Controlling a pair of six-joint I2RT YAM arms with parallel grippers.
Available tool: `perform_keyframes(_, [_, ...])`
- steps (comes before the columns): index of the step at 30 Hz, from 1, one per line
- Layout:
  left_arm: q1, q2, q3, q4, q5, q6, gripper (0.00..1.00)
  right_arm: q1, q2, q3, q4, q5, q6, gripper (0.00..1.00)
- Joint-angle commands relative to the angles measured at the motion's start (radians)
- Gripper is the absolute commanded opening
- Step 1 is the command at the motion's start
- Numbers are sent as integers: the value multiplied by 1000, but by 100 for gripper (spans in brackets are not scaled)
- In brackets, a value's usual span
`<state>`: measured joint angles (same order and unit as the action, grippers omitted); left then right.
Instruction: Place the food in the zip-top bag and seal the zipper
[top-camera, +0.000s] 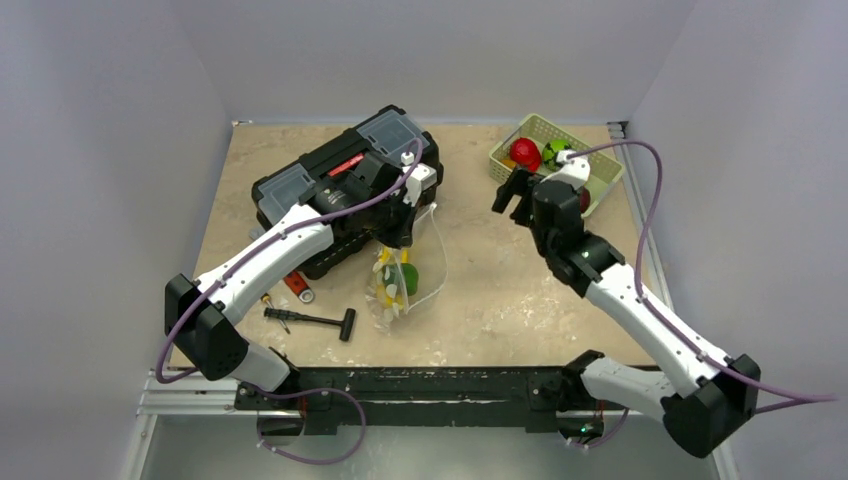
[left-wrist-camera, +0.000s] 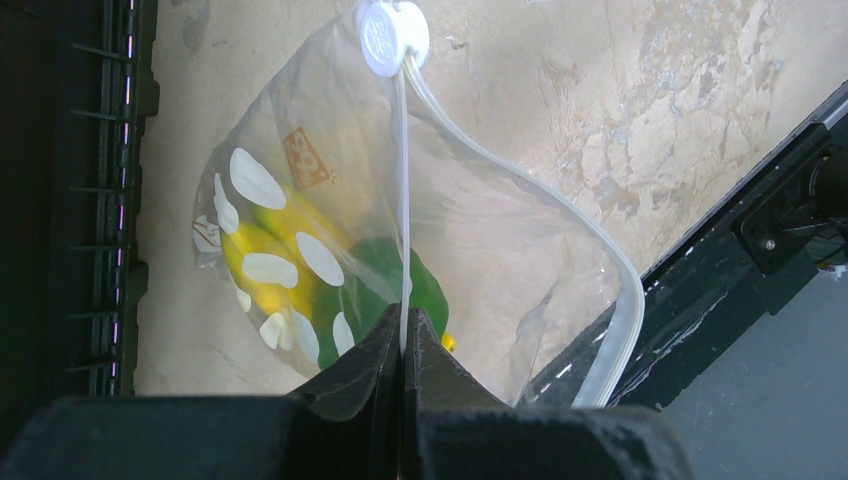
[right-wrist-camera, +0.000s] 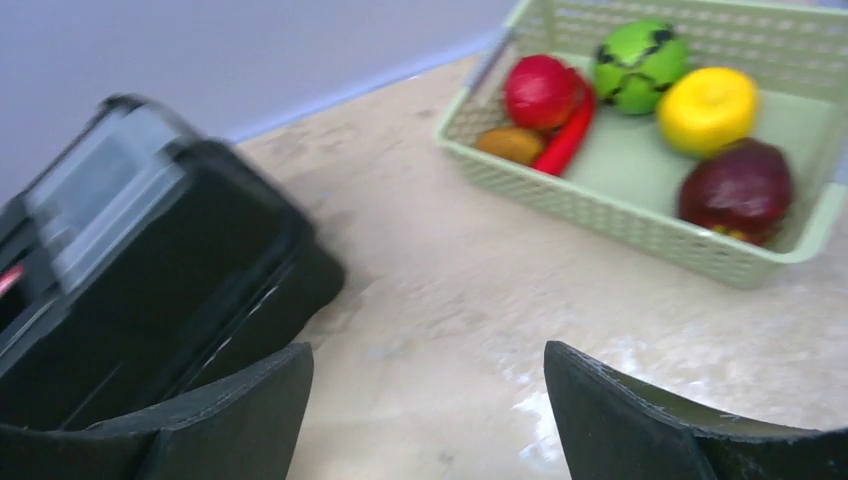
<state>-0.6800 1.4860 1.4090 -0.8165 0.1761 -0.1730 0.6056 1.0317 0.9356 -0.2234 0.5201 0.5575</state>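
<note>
Clear plastic, thin and crinkly, makes the zip-top bag (left-wrist-camera: 500, 230), so I expect it to fold under any touch and not to stand by itself. It is on the table (top-camera: 500, 290) just beside the black toolbox (top-camera: 330, 185), and its mouth gapes open to one side. The left gripper (left-wrist-camera: 403, 345) is closed fully on the zipper (left-wrist-camera: 403, 200), pinching one lip of this whitish strip and holding it up. I think this strip is the right place to hold, because it is the stiffest part of the bag. A green piece (left-wrist-camera: 385, 285) and a yellow piece (left-wrist-camera: 262, 250) of the food already lie inside.

The right gripper (right-wrist-camera: 425, 365) has its jaws wide apart with nothing between them, and it hovers near the pale green basket (right-wrist-camera: 620, 225). More food waits in the basket: a red fruit (right-wrist-camera: 541, 90), a yellow fruit (right-wrist-camera: 707, 108) and a dark red fruit (right-wrist-camera: 736, 188). These look glossy, hard and light, so they are probably slippery. Rounded pieces should be taken across the middle, where the fingers cannot slide off.
</note>
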Motion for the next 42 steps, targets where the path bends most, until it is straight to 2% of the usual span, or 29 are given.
perform_keyframes(1, [8,-22,8,17,12,-13,0,-151,99,97,-60,-79,63,87])
perform_keyframes(5, [12,-21,10,17,18,-14,0,-251,232,174,-105,-100,61,90])
perform_keyframes(9, [14,-23,10,19,27,-16,0,-330,322,198,-83,-66,49,90])
perform_keyframes(12, [16,-23,11,18,35,-19,0,-402,388,198,-37,-95,50,89])
perform_keyframes(16, [17,-26,10,21,46,-23,0,-442,480,232,-7,-10,28,88])
perform_keyframes(23, [24,-21,13,22,69,-32,0,-542,644,331,-2,-27,27,88])
perform_keyframes(27, [31,-13,16,23,84,-39,0,-563,757,419,-40,-52,44,88])
perform_keyframes(33, [35,-6,19,22,96,-43,0,-566,896,522,-137,54,58,89])
perform_keyframes(36, [38,-3,19,22,97,-45,0,-566,942,533,-165,97,60,89])
perform_keyframes(42, [40,1,21,21,103,-48,0,-566,980,501,-174,78,72,87])
